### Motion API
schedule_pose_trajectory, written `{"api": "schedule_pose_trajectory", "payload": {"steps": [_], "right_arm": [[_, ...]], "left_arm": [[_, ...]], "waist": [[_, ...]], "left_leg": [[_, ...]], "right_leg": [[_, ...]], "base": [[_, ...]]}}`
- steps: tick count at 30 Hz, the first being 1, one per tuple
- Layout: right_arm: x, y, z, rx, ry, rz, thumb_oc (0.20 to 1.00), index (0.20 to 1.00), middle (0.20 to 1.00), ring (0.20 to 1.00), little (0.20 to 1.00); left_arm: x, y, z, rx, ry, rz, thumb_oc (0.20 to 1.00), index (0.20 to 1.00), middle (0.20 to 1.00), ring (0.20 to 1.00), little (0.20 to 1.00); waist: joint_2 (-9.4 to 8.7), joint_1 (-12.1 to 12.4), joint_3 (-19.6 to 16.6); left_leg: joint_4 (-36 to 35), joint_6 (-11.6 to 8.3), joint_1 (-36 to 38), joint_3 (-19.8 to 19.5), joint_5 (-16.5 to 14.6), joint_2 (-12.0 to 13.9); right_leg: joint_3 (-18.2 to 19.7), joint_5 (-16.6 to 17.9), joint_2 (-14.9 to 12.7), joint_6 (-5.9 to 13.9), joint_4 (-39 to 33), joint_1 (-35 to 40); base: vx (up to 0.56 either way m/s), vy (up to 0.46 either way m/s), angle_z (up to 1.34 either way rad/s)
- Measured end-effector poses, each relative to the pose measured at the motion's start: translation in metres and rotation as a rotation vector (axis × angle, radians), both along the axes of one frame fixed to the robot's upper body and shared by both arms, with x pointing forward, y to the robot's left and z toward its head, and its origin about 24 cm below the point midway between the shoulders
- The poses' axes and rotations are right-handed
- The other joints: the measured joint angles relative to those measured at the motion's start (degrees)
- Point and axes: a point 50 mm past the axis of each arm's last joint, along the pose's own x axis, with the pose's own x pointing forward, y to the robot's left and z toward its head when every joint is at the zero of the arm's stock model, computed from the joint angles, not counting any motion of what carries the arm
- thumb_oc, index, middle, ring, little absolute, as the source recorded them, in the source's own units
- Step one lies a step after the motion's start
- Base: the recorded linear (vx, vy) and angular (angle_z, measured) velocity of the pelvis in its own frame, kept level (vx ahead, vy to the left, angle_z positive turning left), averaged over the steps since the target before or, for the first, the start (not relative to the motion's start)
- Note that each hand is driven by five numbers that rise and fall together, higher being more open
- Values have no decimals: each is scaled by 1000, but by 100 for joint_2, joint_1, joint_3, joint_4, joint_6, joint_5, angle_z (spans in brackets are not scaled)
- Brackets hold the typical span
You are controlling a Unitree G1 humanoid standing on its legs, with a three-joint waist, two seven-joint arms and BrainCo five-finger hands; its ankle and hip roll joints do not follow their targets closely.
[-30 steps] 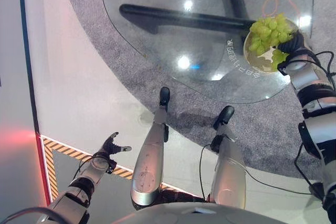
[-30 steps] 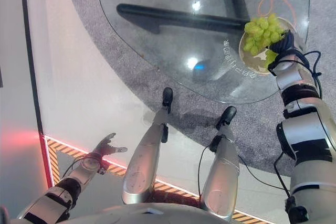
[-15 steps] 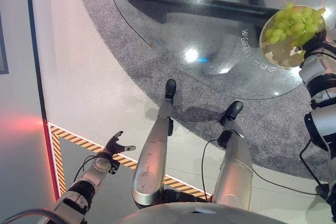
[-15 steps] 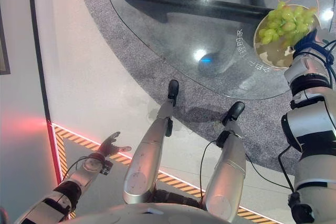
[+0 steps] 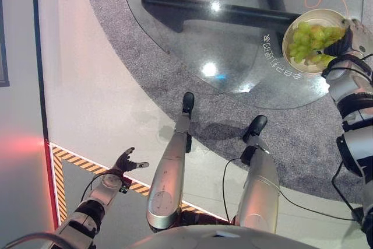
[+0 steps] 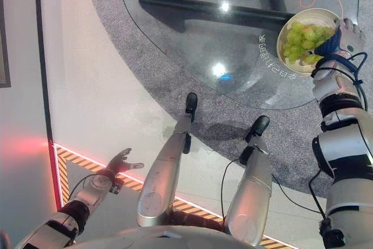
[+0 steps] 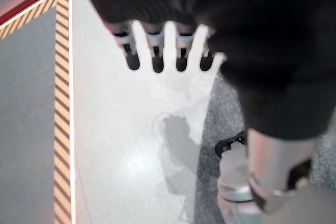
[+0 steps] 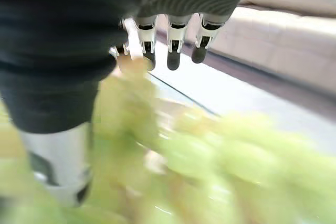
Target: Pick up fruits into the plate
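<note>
A bunch of green grapes (image 5: pixel 309 41) lies in the cream plate (image 6: pixel 289 24), filling most of the bowl and leaving only a bare crescent of rim toward 12 o'clock. The plate sits on the round glass table (image 5: pixel 233 33) out at about 2 o'clock, close to the table's near rim, with the rest of the glass open toward 11 o'clock. A dark bar (image 5: pixel 215 13) of the table's base shows through the top.

The right hand (image 6: pixel 345 34) is at the plate's 3 o'clock edge, just beside the grapes; in its wrist view the fingers (image 8: pixel 174 56) reach out straight past the fruit, loosened and holding nothing.

The left hand (image 5: pixel 125 161) hangs low at 8 o'clock, over the pale floor beside the striped hazard tape (image 5: pixel 76 164), fingers (image 7: pixel 157 64) spread and empty. Grey carpet (image 5: pixel 303 138) rings the table.
</note>
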Motion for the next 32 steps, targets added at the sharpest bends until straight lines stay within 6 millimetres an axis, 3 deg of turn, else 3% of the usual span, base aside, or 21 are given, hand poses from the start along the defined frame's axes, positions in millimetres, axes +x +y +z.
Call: {"api": "schedule_pose_trajectory", "payload": {"steps": [2,6,11,13,16,19,25,27,32], "right_arm": [[0,16,-7,-8,-51,110,1000,1000,1000,1000,1000],[-5,27,-38,55,-38,192,1000,1000,1000,1000,1000],[-22,31,-93,199,28,228,1000,1000,1000,1000,1000],[-35,38,-130,307,91,222,1000,1000,1000,1000,1000],[-64,53,-191,425,240,211,1000,1000,1000,1000,1000],[-99,54,-236,504,391,171,1000,1000,1000,1000,1000],[-168,57,-311,737,704,-6,1000,1000,1000,1000,1000],[-194,62,-330,783,823,-42,1000,1000,1000,1000,1000],[-230,57,-352,819,1034,-113,1000,1000,1000,1000,1000]], "left_arm": [[-3,4,-3,16,18,21,1000,1000,1000,1000,1000],[-8,11,-7,35,37,62,1000,1000,1000,1000,1000],[-14,21,-10,76,62,126,1000,1000,1000,1000,1000],[-18,27,-12,88,83,156,1000,1000,1000,1000,1000],[-30,32,-18,100,128,180,1000,1000,1000,1000,1000],[-34,27,-23,87,159,185,1000,1000,1000,1000,1000],[-59,9,-43,79,270,167,1000,1000,1000,1000,1000],[-67,6,-46,101,296,133,1000,1000,1000,1000,1000],[-75,6,-49,116,325,104,1000,1000,1000,1000,1000]], "waist": [[-2,-69,0],[-24,-198,2],[-126,-395,-7],[-257,-439,-35],[-584,-578,-383],[-809,-738,-681],[-919,-981,-1668],[-917,-990,-1917],[-884,-1096,-2227]], "left_leg": [[12,1,122,10,-38,7],[8,14,588,37,-143,9],[-170,9,1406,134,-246,70],[-382,-3,1940,196,-244,119],[-770,-43,2470,356,-242,212],[-980,-73,2830,402,-226,213],[-1359,-137,3435,623,-300,258],[-1359,-174,3578,704,-348,336],[-1360,-227,3764,816,-396,434]], "right_leg": [[6,38,23,-9,-75,148],[12,42,47,-10,-240,662],[-4,107,144,33,-700,1581],[-4,172,224,43,-983,2104],[12,233,343,94,-1427,2580],[-18,305,372,97,-1702,2958],[40,370,472,137,-2227,3517],[102,371,549,135,-2285,3625],[160,368,633,134,-2286,3746]], "base": [[-49,57,-4],[-26,27,-3],[15,7,-6],[70,11,-15],[86,6,-18],[88,17,-7],[72,-7,-14],[71,-11,-21],[65,-20,-11]]}}
